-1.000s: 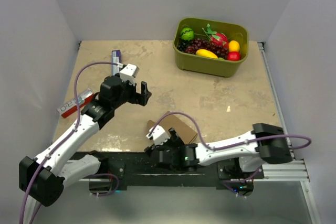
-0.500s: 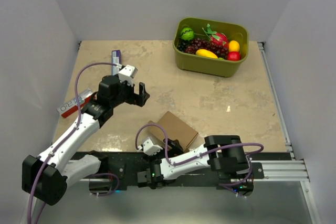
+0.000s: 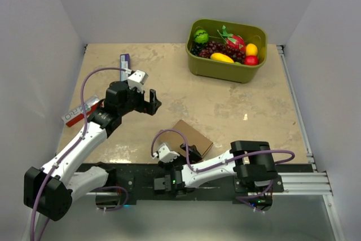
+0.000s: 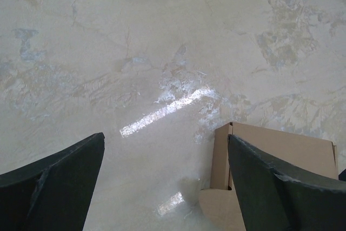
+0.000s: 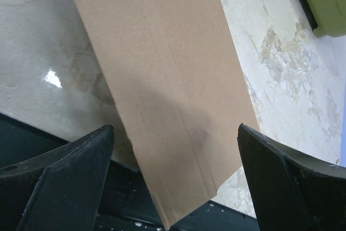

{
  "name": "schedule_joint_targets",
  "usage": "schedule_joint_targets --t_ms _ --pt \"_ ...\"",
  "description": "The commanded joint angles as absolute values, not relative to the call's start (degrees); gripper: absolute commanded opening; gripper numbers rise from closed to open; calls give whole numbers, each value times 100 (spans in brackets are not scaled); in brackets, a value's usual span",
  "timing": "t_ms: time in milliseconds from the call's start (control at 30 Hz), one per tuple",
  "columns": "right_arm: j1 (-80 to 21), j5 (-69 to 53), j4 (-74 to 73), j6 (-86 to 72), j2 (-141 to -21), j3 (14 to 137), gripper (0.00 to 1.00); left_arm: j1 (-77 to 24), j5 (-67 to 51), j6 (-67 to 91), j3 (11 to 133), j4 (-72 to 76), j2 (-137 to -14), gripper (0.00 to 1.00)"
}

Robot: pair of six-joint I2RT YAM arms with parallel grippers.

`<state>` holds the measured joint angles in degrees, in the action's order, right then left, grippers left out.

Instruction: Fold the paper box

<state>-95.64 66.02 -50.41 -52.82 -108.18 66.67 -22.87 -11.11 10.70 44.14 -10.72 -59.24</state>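
The paper box (image 3: 190, 132) is a plain brown, partly folded carton lying near the table's front edge. My right gripper (image 3: 190, 152) is low at the box's near corner. In the right wrist view the gripper (image 5: 175, 128) is open, with the box (image 5: 162, 74) lying between its fingers (image 5: 65, 171), untouched. My left gripper (image 3: 152, 100) hovers open over the table, left of and beyond the box. In the left wrist view the gripper (image 4: 165, 138) is empty, and the box (image 4: 275, 147) with a rounded flap shows at the lower right behind the right finger (image 4: 281, 193).
A green bin (image 3: 225, 67) of toy fruit stands at the back right. A slim purple-and-white box (image 3: 125, 60) lies at the back left. A red-and-white box (image 3: 82, 112) lies at the left edge. The black base rail (image 3: 135, 179) runs along the near edge.
My right arm has folded in from the right and swung its wrist low along the near edge, now up to the box's near corner. The left arm has barely moved.
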Motion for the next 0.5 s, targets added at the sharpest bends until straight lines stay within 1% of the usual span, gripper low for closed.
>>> schedule_joint_targets --t_ms 0,67,167,300,433,467 --pt "-9300 6504 -3879 -4414 -10310 6408 99 -2232 -1248 993 4368 -844 -5898 100" --pt "-9203 6408 -3710 -4255 -10248 6302 99 -2224 -1248 984 4359 -852 -5897 100" --pt "-9053 6127 -3262 -3605 -10300 6205 99 -2224 -1248 976 4351 -835 -5862 100" --pt "-8912 5933 -3164 -3507 -10502 6179 98 -2215 -1248 967 4368 -844 -5871 100" --pt "-8807 5854 -3243 -3533 -10705 6135 91 -2215 -1257 958 4368 -835 -5862 100" --pt "-8754 5854 -3295 -3612 -10722 6135 87 -2215 -1274 958 4368 -835 -5862 100"
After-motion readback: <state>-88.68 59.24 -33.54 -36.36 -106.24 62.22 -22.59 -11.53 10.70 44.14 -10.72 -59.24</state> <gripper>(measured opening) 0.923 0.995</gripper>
